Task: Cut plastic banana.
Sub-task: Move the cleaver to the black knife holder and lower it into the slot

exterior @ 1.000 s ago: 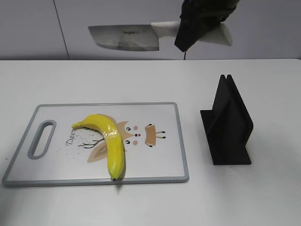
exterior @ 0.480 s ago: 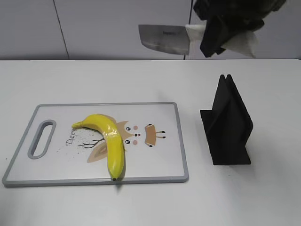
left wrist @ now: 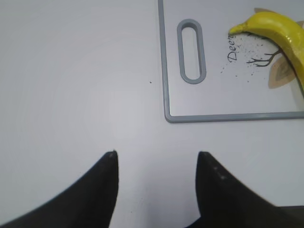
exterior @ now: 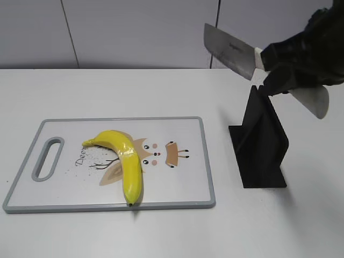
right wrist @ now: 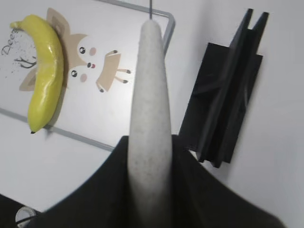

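The plastic banana is yellow and curved and lies whole on the cutting board; it also shows in the left wrist view and the right wrist view. My right gripper is shut on the white handle of a cleaver whose steel blade tilts up and left, in the air above the black knife stand. My left gripper is open and empty over bare table, off the board's handle end.
The cutting board has a grey rim, a slot handle and a cartoon print. The black knife stand stands upright right of the board. A grey wall panel runs behind the table.
My right gripper has carried the cleaver rightward and down, from above the board's far side to over the knife stand, and tilted the blade. The left gripper has moved too; the banana has not.
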Controlling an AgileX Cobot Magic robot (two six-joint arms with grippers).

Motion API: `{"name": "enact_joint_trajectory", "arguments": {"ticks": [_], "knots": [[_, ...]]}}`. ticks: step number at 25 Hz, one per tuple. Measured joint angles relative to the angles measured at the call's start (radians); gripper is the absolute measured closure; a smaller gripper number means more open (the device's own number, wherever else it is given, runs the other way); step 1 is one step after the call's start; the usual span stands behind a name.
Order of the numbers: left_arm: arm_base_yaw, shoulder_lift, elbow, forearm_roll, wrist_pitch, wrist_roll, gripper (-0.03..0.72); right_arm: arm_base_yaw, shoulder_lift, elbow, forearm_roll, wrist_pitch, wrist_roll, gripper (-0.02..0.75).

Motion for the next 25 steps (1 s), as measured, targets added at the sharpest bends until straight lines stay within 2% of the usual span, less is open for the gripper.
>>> {"name": "enact_joint_trajectory", "arguments": {"ticks": [8, 14, 17, 21, 25], "knots": [[0.0, -0.296, 0.139, 0.004, 0.005, -0.001, 0.181, 0.0, -0.098, 0.102, -0.199, -0.044, 0.227, 0.548], [-0.012, -0.446, 0.154, 0.016, 0.003, -0.002, 0.197, 0.0, -0.127, 0.154, -0.266, -0.055, 0.333, 0.548], [-0.055, -0.467, 0.156, 0.023, 0.003, -0.002, 0.208, 0.0, -0.133, 0.189, -0.277, -0.062, 0.358, 0.548], [-0.147, -0.467, 0.156, 0.029, 0.003, -0.007, 0.224, 0.0, -0.134, 0.237, -0.276, -0.083, 0.364, 0.548], [-0.209, -0.467, 0.156, 0.045, 0.002, -0.022, 0.287, 0.0, -0.134, 0.272, -0.276, -0.13, 0.367, 0.548]]}}
